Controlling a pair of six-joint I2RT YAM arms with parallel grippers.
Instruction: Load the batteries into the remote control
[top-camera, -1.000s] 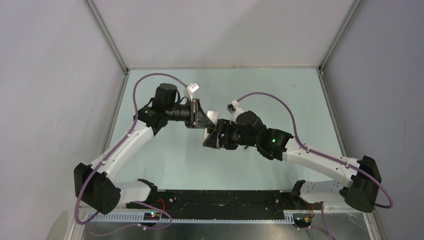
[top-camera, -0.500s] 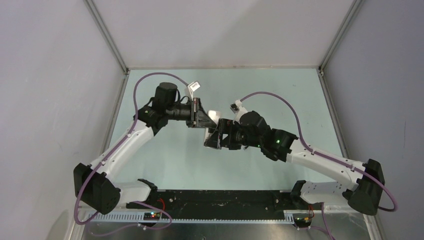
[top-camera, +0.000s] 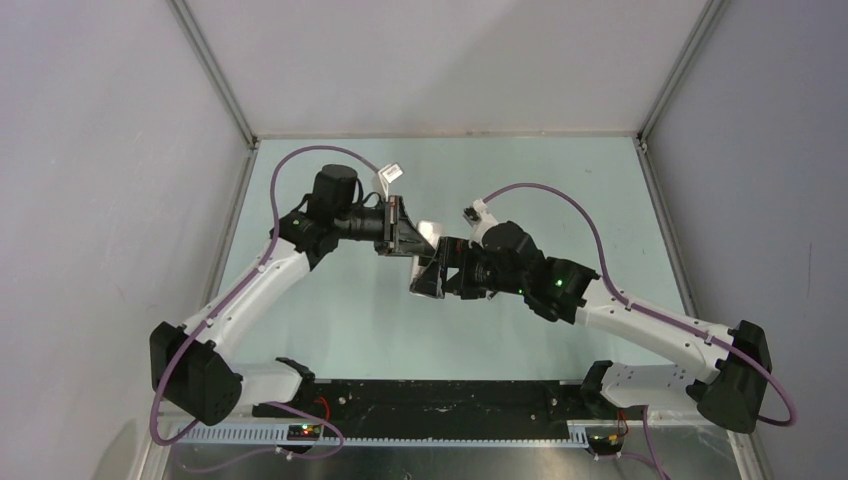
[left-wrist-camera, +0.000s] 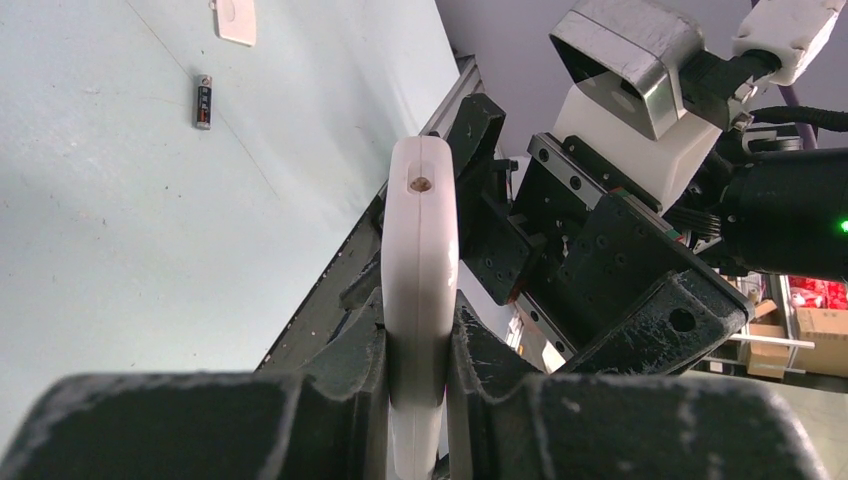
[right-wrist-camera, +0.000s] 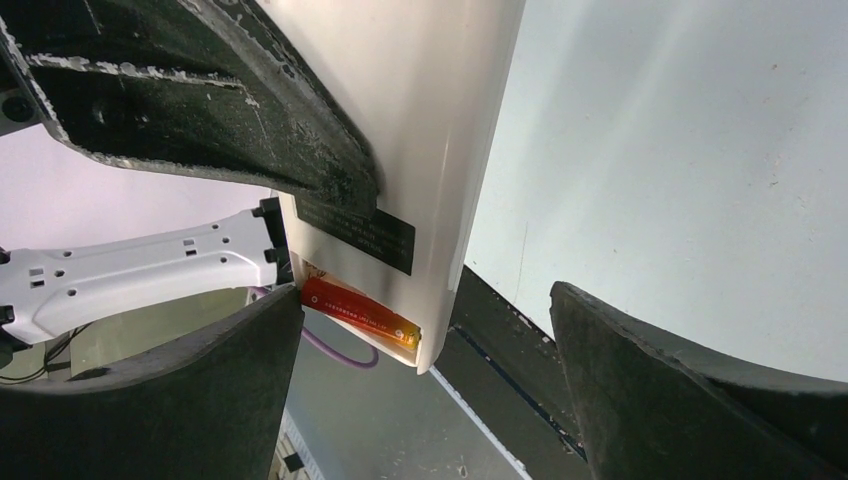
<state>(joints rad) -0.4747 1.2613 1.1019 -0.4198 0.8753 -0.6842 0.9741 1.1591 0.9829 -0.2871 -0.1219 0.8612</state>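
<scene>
My left gripper (left-wrist-camera: 420, 340) is shut on the white remote control (left-wrist-camera: 420, 230), holding it edge-on above the table. In the right wrist view the remote control (right-wrist-camera: 420, 130) shows its plain back with an open compartment at its lower end. An orange-red battery (right-wrist-camera: 360, 312) lies in that compartment. My right gripper (right-wrist-camera: 425, 300) is open, its jaws wide to either side of that end and apart from it. The dark battery (left-wrist-camera: 203, 101) lies loose on the table. From above, both grippers (top-camera: 405, 235) (top-camera: 425, 278) meet at mid-table around the remote control (top-camera: 428, 232).
A small white cover piece (left-wrist-camera: 235, 20) lies on the pale green table (top-camera: 340, 320) beyond the dark battery. Grey walls with metal rails (top-camera: 215, 85) enclose the table on three sides. The black base rail (top-camera: 440, 400) runs along the near edge.
My right gripper's jaws have spread wider and the right arm has shifted slightly. The left gripper keeps its hold on the remote control, almost still.
</scene>
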